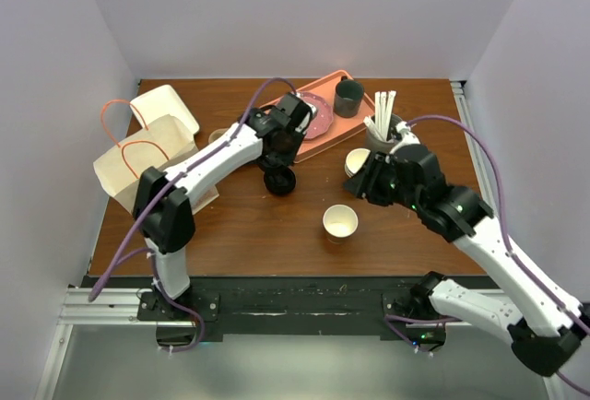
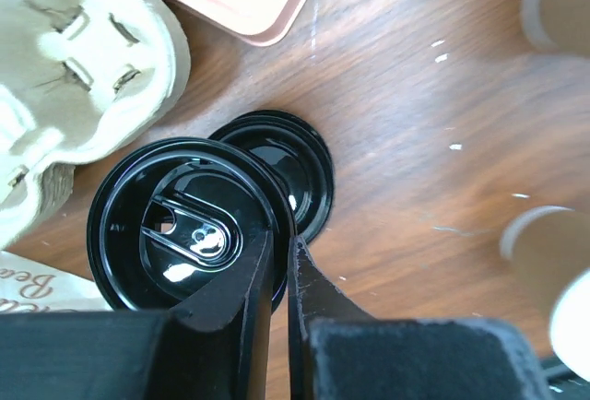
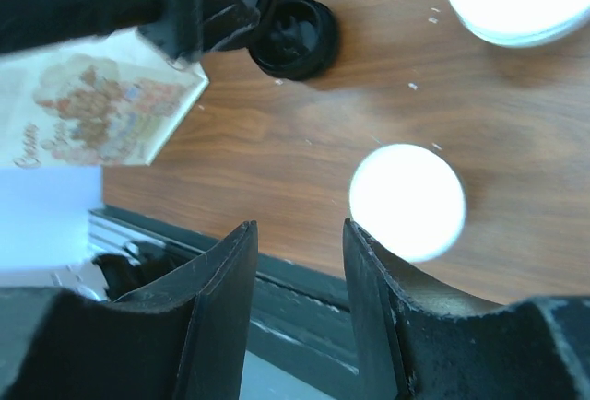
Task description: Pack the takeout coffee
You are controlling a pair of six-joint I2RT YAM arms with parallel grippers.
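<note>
**A:** Overhead first: how much room is there?

**B:** The left gripper (image 1: 279, 171) hangs over mid-table. The pink tray (image 1: 323, 116) has its edge just behind the gripper, and the paper bag (image 1: 147, 156) is off to its left. The lidless paper cup (image 1: 339, 223) stands to its right, apart, with bare wood all round. The right gripper (image 1: 361, 182) hovers just beyond that cup, and the cup stack (image 1: 358, 162) is close beside it.

**A:** Left wrist?

**B:** The fingers are pressed together on the rim of a black sip lid (image 2: 184, 225). A second lid (image 2: 297, 162) lies on the wood just past the fingertips. The edge of a pulp carrier (image 2: 83, 59) is close on the left. Script on the printed paper (image 2: 37, 282) seems to begin "Bea"; the rest is cut off.

**A:** Right wrist?

**B:** The jaws are spread with nothing between them. The cup sits just ahead of the right finger, and the table's near edge runs under the fingertips. The printed paper carries cursive words, too blurred to read.
</note>
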